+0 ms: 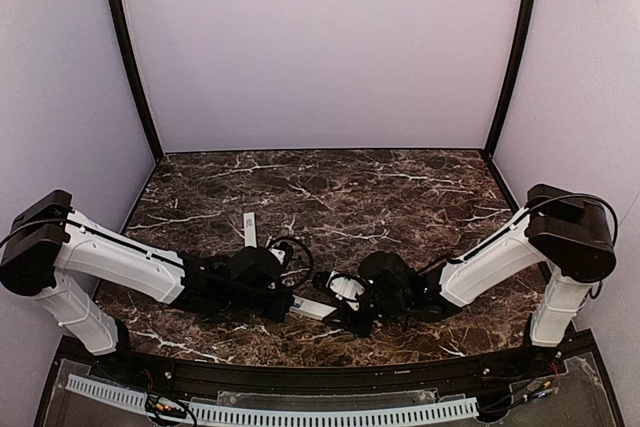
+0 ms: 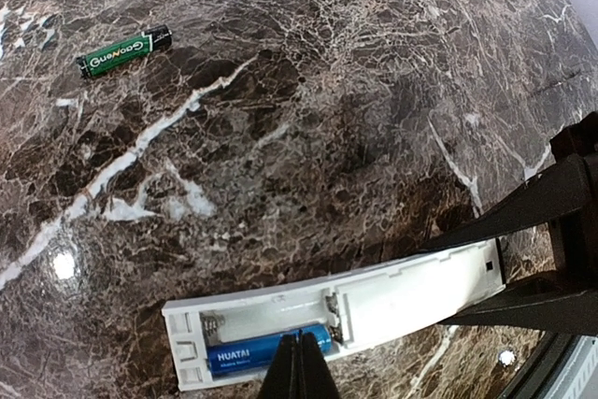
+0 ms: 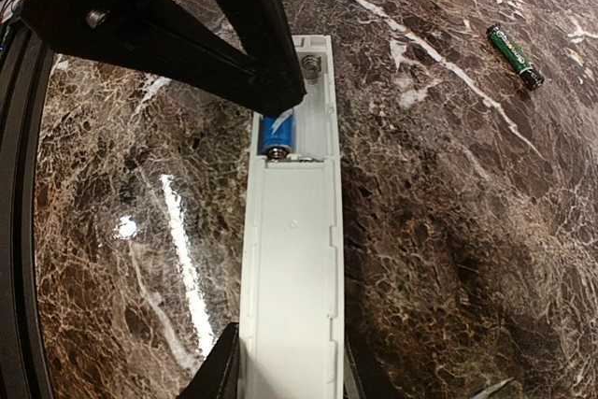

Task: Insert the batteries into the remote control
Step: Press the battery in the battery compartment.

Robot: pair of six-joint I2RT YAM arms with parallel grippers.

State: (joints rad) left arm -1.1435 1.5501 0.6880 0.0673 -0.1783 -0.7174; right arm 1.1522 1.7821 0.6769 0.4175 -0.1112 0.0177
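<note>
1 blue battery [image 2: 266, 352] in remote control [image 2: 402, 301].

White arm links [image 1: 118, 259], black hands [image 1: 288, 302], looped cables [image 1: 308, 255]

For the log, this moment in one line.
left pincer shut, touching blue battery in remote | right pincer grips remote | green battery loose

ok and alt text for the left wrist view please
The left gripper, shut, rests its tip on a blue battery in the open compartment of the white remote control; the other slot is empty. A green battery lies apart on the dark marble table, upper left.
</note>
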